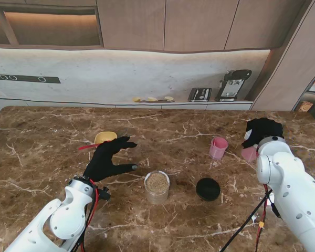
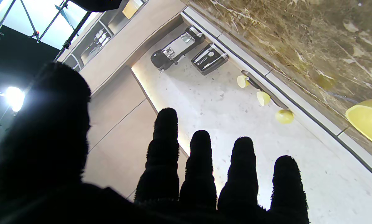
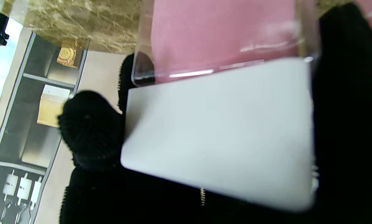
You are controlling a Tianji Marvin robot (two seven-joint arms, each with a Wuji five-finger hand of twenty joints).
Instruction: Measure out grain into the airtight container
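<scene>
Standing near the middle of the table (image 1: pixel 42 157), the clear jar (image 1: pixel 157 187) is round, lidless and filled with tan grain almost to its rim. Its black lid (image 1: pixel 208 189) lies flat just to the right, apart from it. Left of the jar, the left hand (image 1: pixel 108 158) hovers with fingers (image 2: pixel 161 155) spread and holding nothing; a yellow bowl and a separate red utensil lie just beyond it. At the far right, the right hand (image 1: pixel 262 131) is closed around a clear container (image 3: pixel 223 102) with a white part and pink contents, its fingers (image 3: pixel 89 130) pressed to the sides. A pink cup (image 1: pixel 218 147) stands to its left, apart from the hand. Brown marble with pale veins makes up the tabletop. Behind it runs a pale stone counter carrying a toaster (image 1: pixel 199 94), a coffee machine (image 1: pixel 232 85) and some small yellow pieces (image 1: pixel 153 98), under wooden cabinets (image 1: pixel 199 23).
</scene>
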